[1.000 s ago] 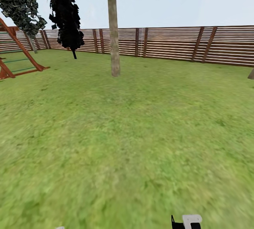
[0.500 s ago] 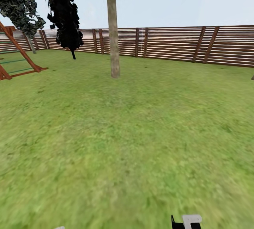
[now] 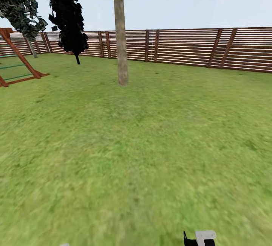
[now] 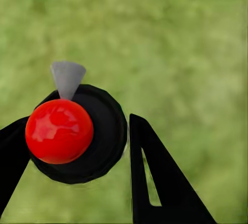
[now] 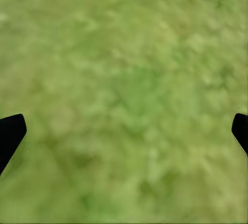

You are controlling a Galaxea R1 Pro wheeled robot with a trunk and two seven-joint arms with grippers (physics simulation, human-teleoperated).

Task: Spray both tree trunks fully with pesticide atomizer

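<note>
Tree trunk [image 3: 121, 45]: thick, straight, grey-brown, upright on the lawn ahead and a little left of centre in the head view; bark bare, foliage only high up.
Floor [image 3: 143, 144]: blurry green grass, stretching from the robot to the fence.
Fence [image 3: 181, 47]: brown horizontal slats, closing the far side of the garden.
Dark conifer [image 3: 68, 15]: thin-trunked, left of the tree, near the fence.
Play frame [image 3: 20, 62]: red-brown wood, at the far left edge.
Left gripper [image 4: 77, 146]: fingers closed against the pesticide atomizer [image 4: 93, 141], seen end-on as a dark round body with a red ball on it and a pale grey tip; grass behind.
Right gripper [image 5: 124, 131]: fingers spread wide, tips at opposite edges of the wrist view, nothing between them but grass.
Right arm [image 3: 204, 237]: a white and black part low in the head view.
</note>
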